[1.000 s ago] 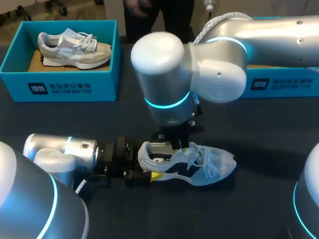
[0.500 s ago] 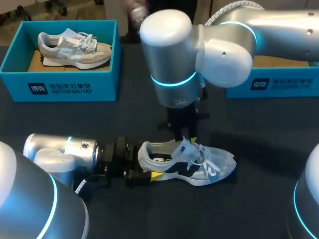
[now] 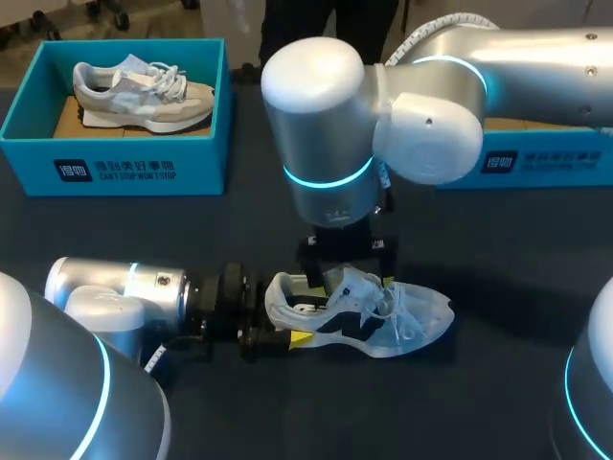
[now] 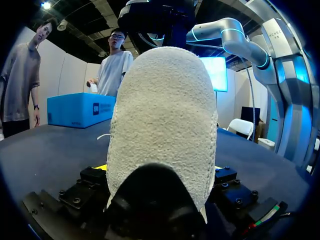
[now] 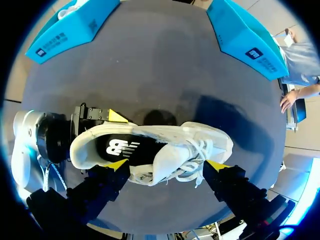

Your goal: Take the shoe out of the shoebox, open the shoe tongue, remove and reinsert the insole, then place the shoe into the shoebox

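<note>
Shoe (image 3: 383, 321) sits sole-down near the middle of the table (image 3: 498, 249), toe to the right, outside both boxes. Left gripper (image 3: 287, 337) comes in from the left, clamped on the heel. Right gripper (image 3: 345, 273) hangs right over the tongue; its open fingers show below the arm from here. Left box (image 3: 134, 168), far left, holds a second shoe (image 3: 144, 91). Right box (image 3: 536, 163), far right, has its inside hidden by the arm and is probably this shoe's. Both boxes are well apart from the work, so there's room to swing. Table is dark, flat and matte; my guess is the sole won't skate on it. Left wrist: the heel (image 4: 162, 125) fills the view between the fingers, a nubby fabric, with a yellow sliver on each side, so the jaws are closed on it from both sides. Right wrist: jaws wide, right gripper (image 5: 166, 167) straddling the midfoot, one tip on each side, neither pressing as far as I can tell. Laces (image 5: 195, 155) lie loose under the gap, and the dark insole (image 5: 125, 148) shows in the opening, seated. Handling guess: light shoe, soft mesh upper that caves if squeezed, stiffer at heel and sole, so the heel clamp is the right anchor. Tongue is thin and floppy; pinch its top edge and pull toward the toe. Insole is bendy; take it at the heel end. Laces are the snag risk.
</note>
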